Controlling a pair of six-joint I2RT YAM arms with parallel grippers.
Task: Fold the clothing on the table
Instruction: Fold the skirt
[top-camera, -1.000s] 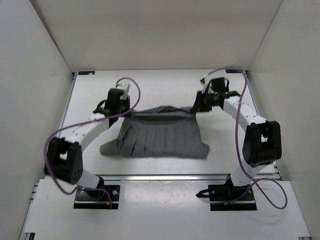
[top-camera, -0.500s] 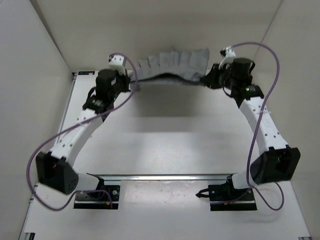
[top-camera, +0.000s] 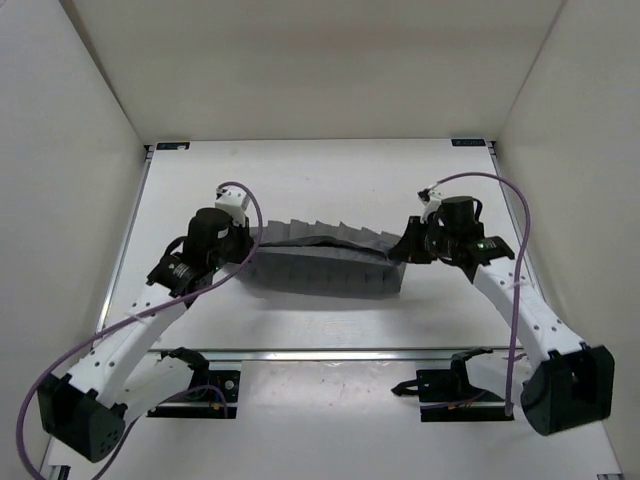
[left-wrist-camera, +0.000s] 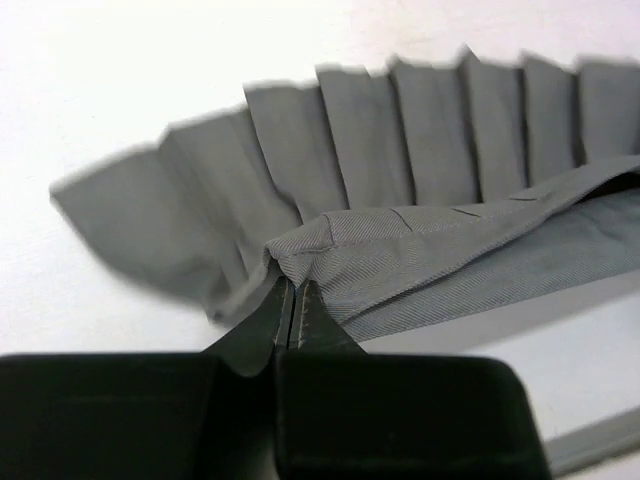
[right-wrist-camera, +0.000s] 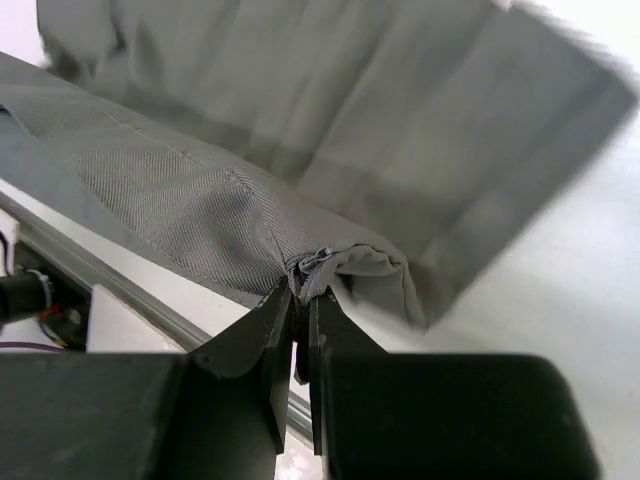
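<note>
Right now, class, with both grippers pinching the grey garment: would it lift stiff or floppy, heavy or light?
Probably floppy: the clothing drapes from its corners pinched by the left gripper and right gripper. Likely light, since two small fingertip pinches seem to carry much of it.

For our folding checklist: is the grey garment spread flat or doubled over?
Doubled over: the clothing has its banded edge, pinched by the left gripper and right gripper, above its pleated layer.
</note>
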